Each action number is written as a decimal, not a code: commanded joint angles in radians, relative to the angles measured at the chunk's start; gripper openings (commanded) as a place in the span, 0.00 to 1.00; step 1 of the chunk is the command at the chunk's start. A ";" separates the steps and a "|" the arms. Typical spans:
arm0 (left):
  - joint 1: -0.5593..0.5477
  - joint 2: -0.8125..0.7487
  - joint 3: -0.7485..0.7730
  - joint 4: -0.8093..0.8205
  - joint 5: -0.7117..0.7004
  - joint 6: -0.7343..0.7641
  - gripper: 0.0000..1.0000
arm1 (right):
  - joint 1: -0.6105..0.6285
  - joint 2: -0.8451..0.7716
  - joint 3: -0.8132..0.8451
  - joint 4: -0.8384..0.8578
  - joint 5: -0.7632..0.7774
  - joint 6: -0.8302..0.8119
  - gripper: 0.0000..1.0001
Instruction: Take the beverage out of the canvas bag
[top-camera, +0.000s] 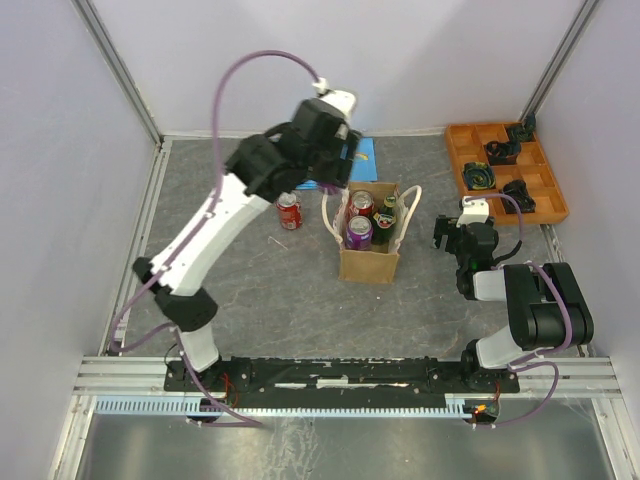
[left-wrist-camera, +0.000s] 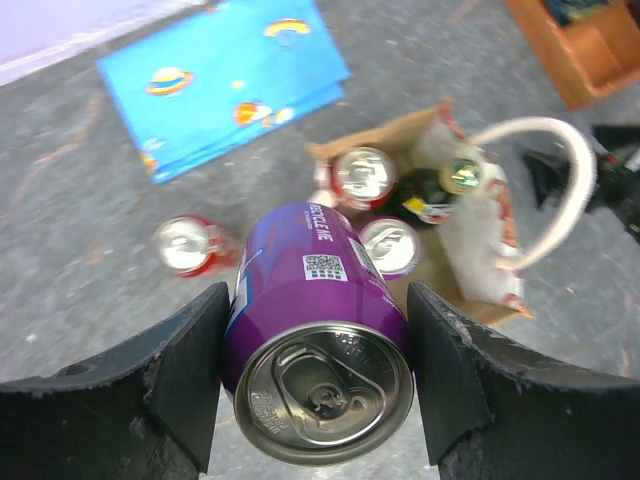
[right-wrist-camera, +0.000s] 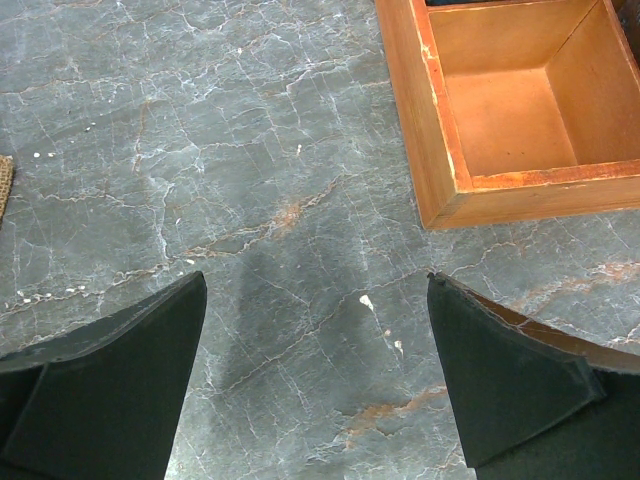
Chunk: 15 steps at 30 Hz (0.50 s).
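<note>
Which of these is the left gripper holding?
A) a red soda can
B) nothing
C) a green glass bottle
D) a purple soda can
D: in the left wrist view, the purple soda can sits clamped in the left gripper, lifted clear of the tan canvas bag.

The left jaws grip a purple can (left-wrist-camera: 318, 340) (lid toward the camera) above the bag (left-wrist-camera: 385, 135) holding a red can (left-wrist-camera: 362, 178), a second purple can (left-wrist-camera: 388, 246) and a green bottle (left-wrist-camera: 438, 190); a loose red can (left-wrist-camera: 185, 245) stands beside it.
</note>
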<state>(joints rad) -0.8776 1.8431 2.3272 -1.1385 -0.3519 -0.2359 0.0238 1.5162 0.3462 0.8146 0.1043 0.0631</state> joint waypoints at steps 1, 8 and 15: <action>0.155 -0.210 -0.127 0.124 -0.086 0.032 0.03 | -0.003 -0.004 0.024 0.041 -0.008 -0.005 0.99; 0.391 -0.418 -0.515 0.295 -0.033 -0.012 0.03 | -0.002 -0.004 0.024 0.041 -0.008 -0.005 0.99; 0.517 -0.469 -0.824 0.491 0.074 -0.051 0.03 | -0.002 -0.004 0.024 0.041 -0.008 -0.004 0.99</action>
<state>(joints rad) -0.3996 1.4029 1.5993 -0.8898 -0.3481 -0.2401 0.0242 1.5162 0.3462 0.8146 0.1043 0.0631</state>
